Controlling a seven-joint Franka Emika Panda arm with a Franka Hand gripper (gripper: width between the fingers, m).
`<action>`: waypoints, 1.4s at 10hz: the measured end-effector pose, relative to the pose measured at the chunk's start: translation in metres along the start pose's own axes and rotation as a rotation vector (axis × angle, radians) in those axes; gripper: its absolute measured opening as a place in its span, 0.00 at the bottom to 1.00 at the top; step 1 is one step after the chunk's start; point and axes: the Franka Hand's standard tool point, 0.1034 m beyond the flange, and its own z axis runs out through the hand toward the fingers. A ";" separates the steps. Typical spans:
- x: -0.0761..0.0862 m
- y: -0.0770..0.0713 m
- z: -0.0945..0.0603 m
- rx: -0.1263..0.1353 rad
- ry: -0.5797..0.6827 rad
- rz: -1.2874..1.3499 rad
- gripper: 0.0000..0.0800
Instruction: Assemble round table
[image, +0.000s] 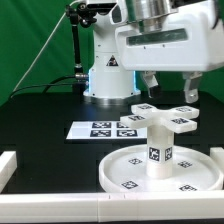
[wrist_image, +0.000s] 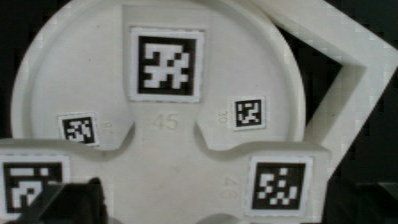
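The round disc (image: 120, 172) lies on the black table near the front. The short thick cylinder (image: 158, 150) stands upright on its hub. The four-lobed cross piece (image: 160, 115) sits on top of the cylinder. My gripper (image: 169, 88) hangs just above the cross piece, open and empty, one finger on each side. In the wrist view the cross piece (wrist_image: 187, 185) fills the space between my dark fingertips (wrist_image: 71, 200), gripper (wrist_image: 222, 205). Beyond it is a broad rounded white surface (wrist_image: 98, 80) with two tags; I cannot tell which part it is.
The marker board (image: 103, 128) lies flat on the table to the exterior view's left of the assembly. White rails (image: 6, 165) edge the black surface at the left and front. The arm's base (image: 105, 75) stands behind.
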 end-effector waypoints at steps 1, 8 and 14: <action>0.001 0.001 0.001 -0.001 0.000 -0.073 0.81; 0.004 0.004 0.000 -0.033 0.014 -0.786 0.81; 0.008 0.007 0.000 -0.062 0.008 -1.342 0.81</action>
